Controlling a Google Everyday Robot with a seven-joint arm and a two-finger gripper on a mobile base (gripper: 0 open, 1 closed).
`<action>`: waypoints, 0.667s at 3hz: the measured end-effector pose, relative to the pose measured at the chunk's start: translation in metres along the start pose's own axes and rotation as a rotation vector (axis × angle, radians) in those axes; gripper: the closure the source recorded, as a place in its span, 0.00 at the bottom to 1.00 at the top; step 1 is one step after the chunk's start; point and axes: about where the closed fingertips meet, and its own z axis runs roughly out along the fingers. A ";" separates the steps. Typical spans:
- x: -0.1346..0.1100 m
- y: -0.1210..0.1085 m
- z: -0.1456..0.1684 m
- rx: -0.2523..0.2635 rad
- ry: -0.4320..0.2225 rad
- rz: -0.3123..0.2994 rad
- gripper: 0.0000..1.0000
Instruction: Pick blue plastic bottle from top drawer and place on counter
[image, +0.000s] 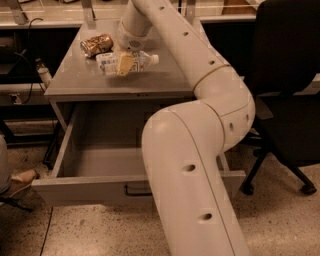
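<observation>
The blue plastic bottle (139, 61) lies on its side, white cap pointing right, over the middle of the grey counter (90, 82). My gripper (125, 65) reaches down from the back and is opening around the bottle; one yellowish finger (125, 63) crosses its label. I cannot tell whether the bottle rests on the counter or hangs just above it. The top drawer (85, 189) stands pulled open below, and the part of its inside not hidden by my arm holds nothing. Its dark bar handle (134, 191) is partly hidden by my arm.
A brown-gold can (96, 44) lies on the counter just behind and left of the bottle. My big white arm (190, 165) covers the drawer's right half. A black office chair (290, 90) stands at the right. Cables and dark shelving are at the left.
</observation>
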 end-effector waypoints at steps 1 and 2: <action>-0.001 -0.003 0.004 -0.013 0.000 0.006 0.54; -0.001 -0.005 0.004 -0.013 -0.006 0.013 0.32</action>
